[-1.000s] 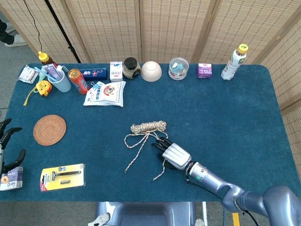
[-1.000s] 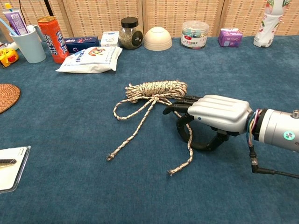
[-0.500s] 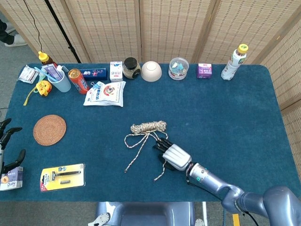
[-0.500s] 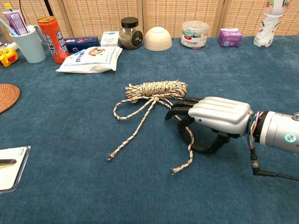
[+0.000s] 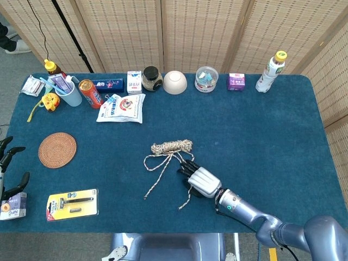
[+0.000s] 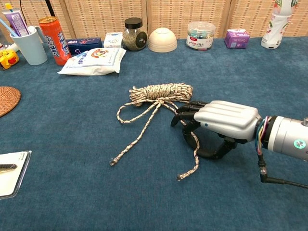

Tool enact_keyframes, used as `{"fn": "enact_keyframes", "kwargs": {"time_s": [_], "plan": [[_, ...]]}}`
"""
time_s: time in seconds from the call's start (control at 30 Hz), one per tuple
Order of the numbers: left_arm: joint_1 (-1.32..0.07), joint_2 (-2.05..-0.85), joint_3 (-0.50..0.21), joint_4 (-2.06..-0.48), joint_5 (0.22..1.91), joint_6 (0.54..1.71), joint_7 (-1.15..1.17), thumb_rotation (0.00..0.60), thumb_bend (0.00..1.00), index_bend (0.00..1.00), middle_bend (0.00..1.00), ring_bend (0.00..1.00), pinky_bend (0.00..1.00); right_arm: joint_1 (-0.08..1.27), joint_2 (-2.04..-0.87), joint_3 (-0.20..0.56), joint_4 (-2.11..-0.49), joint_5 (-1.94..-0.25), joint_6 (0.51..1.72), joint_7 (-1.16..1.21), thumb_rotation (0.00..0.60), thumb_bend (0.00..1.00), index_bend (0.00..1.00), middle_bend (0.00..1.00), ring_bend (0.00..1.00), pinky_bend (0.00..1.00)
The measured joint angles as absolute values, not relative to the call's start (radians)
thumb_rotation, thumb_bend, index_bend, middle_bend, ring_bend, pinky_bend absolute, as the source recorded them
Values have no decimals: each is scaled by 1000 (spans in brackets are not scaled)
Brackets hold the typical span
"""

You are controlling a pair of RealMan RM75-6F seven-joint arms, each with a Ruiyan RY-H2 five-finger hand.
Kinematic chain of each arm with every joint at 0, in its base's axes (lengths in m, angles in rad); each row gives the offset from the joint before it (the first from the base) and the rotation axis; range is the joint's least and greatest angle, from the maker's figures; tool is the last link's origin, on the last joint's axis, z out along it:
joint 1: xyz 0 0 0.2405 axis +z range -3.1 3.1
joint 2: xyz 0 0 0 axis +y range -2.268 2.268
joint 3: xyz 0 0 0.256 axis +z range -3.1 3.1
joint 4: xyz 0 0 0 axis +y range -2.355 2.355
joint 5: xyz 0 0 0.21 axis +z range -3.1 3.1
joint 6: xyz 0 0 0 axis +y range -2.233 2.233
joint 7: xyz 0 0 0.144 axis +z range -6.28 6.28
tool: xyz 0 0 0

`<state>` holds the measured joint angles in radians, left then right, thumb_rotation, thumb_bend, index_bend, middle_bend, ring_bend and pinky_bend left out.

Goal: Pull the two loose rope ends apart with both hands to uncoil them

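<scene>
Rope (image 6: pixel 161 92) lies mid-table on the blue cloth (image 5: pixel 261 125), coiled into a short bundle with a bow-like tie below it. Two loose ends trail toward the near edge: left end (image 6: pixel 126 150) runs free to its frayed tip, untouched; right end (image 6: pixel 193 159) passes under the right hand (image 6: pixel 224 121).

Right hand sits palm down just right of the bundle, dark fingers (image 6: pixel 185 115) curled around the right end close to the knot. Strand appears pinched between thumb and fingers (contact partly hidden by the hand's shell). Frayed tip lies free below the hand.

Left hand (image 5: pixel 7 163) shows only at the far left table edge in the head view, well apart from the rope, fingers spread, holding nothing.

A round woven mat (image 5: pixel 57 149) lies left of the rope.
</scene>
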<state>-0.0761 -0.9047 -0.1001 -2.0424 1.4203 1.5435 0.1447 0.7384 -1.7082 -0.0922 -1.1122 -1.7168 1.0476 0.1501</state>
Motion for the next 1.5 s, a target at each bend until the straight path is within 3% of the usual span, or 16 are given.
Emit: {"fn": "enact_keyframes", "kwargs": {"time_s": [0.33,0.7,1.03,1.5], "plan": [[-92,-898,-101,-2022,1435,1519,141,600,348,245,96,80,0,726,-1692,-78,-1151,-1711,1079,134,600,398,607,185,0,0],[-151,-887,-95,-1950,1504,1439,129,600,348,310,121,85,0,707,-1652,-54,-1221,-1686,1102,104,600,399,626,209,1,0],[-268,-911,-82,-1881,1592,1287,137,600,348,314,121,38,0,683,-1625,-50,-1276,-1666,1107,83,600,398,630,217,5,0],[-294,-933,-78,-1877,1592,1282,145,600,348,314,113,0,0,672,-1618,-42,-1301,-1651,1094,79,600,398,636,223,10,0]]}}
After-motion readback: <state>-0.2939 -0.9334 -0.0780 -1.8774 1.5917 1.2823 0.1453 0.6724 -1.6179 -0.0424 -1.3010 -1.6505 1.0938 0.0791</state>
